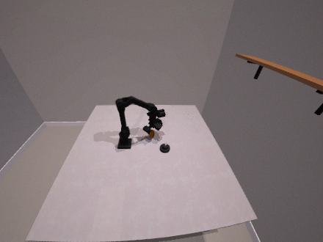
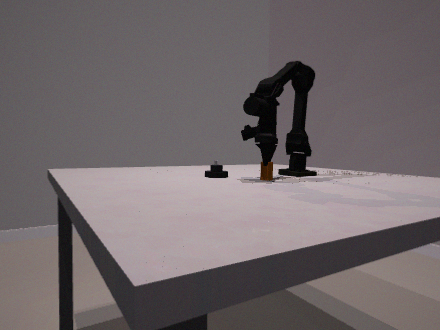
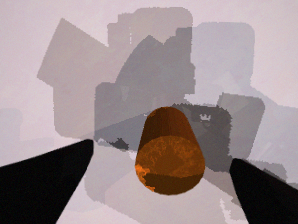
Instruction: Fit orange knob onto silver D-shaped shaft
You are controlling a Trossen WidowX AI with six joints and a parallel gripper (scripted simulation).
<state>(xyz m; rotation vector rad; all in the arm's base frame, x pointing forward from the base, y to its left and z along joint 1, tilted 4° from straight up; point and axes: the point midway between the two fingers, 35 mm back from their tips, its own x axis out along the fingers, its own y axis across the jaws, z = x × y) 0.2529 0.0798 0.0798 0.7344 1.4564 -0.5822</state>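
Note:
The orange knob (image 1: 152,134) (image 2: 267,174) (image 3: 170,162) stands upright on the table as a plain cylinder; its underside and hole are hidden. My gripper (image 1: 152,130) (image 2: 266,163) (image 3: 162,155) is open and empty. It points down over the knob, with one finger on each side in the wrist view and the tips at about the height of its upper part. The round dark pedestal (image 1: 164,149) (image 2: 216,174) stands apart from the knob, with the short silver shaft (image 2: 215,162) upright on top. The shaft's flat side is too small to make out.
The arm's base (image 1: 125,143) (image 2: 297,172) stands on the pale table (image 1: 147,198) (image 2: 190,220), on the opposite side of the knob from the pedestal. A wooden rail (image 1: 282,70) runs along the wall, away from the table. Arm shadows lie around the knob.

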